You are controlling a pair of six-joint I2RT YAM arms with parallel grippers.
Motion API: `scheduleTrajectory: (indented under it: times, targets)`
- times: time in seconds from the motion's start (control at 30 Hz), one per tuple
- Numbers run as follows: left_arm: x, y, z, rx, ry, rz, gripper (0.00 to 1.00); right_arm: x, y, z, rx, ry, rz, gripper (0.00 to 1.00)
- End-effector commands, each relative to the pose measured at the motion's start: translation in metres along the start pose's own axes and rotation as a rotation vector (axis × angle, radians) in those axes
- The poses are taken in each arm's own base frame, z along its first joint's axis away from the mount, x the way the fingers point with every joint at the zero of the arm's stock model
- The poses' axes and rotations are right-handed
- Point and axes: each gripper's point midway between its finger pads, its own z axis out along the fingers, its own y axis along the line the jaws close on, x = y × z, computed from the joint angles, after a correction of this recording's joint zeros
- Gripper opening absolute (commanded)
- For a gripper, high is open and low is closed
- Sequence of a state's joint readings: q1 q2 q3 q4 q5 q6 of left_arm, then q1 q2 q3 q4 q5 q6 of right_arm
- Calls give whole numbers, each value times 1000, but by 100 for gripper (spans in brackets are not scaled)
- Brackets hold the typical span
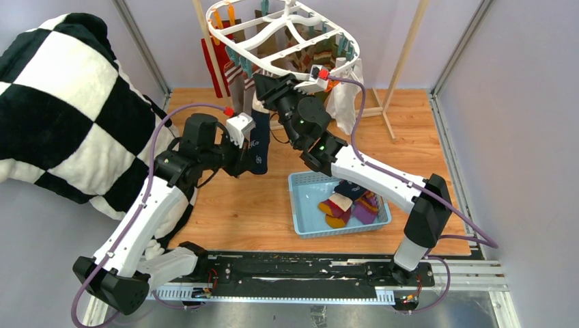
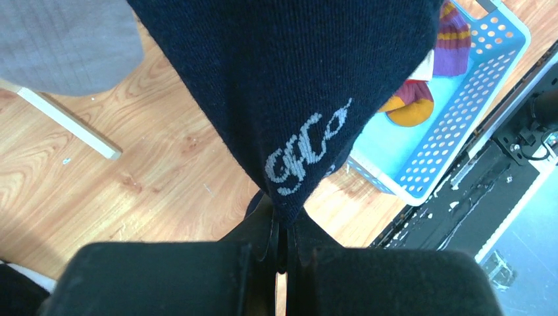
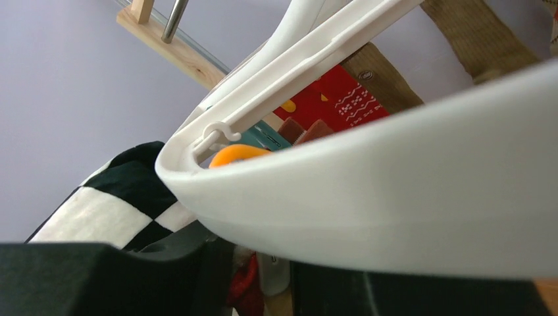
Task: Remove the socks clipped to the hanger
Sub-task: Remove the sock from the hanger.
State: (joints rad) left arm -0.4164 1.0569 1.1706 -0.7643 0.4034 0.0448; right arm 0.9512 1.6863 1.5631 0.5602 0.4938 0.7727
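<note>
The white oval hanger [image 1: 235,33] hangs at the back centre, with several socks [image 1: 345,102] clipped round its rim. My left gripper [image 1: 247,147] is shut on the lower end of a navy sock [image 1: 259,152] that hangs below the rim. The left wrist view shows this navy sock [image 2: 289,85], with a pale logo, pinched between the closed jaws [image 2: 283,230]. My right gripper [image 1: 265,87] is raised to the hanger's near rim, above the navy sock. In the right wrist view the rim [image 3: 395,178] fills the frame. An orange clip [image 3: 237,155] and a red sock [image 3: 342,99] show behind it. The jaws [image 3: 293,283] stand a little apart with a white piece and something red between them.
A blue perforated basket [image 1: 306,229] holding several socks sits on the wooden floor at front right, also in the left wrist view [image 2: 454,112]. A black-and-white checked blanket [image 1: 61,102] fills the left. A light wooden rack [image 1: 399,65] carries the hanger. A grey sock [image 2: 66,39] hangs beside the navy one.
</note>
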Motion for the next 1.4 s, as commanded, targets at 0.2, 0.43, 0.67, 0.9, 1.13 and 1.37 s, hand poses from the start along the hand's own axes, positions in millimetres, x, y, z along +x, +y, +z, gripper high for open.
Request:
scheduleTrajectory:
  times: [0.2, 0.43, 0.67, 0.9, 1.13, 1.37]
  targets:
    - [11, 9, -3, -69, 23, 15, 0, -28, 15, 4, -119, -33, 117, 20]
    - [16, 13, -2, -89, 36, 17, 0, -35, 10, -3, -122, -43, 162, 55]
    - [14, 12, -2, -81, 31, 13, 0, -34, 3, -4, -105, -47, 178, 61]
    - [16, 13, -4, -89, 32, 22, 0, -34, 3, 2, -125, -39, 206, 39]
    - [17, 13, -5, -91, 31, 33, 0, -34, 7, 7, -143, -28, 214, 26]
    - [17, 14, -7, -100, 29, 42, 0, -29, 5, 6, -146, 1, 210, 65]
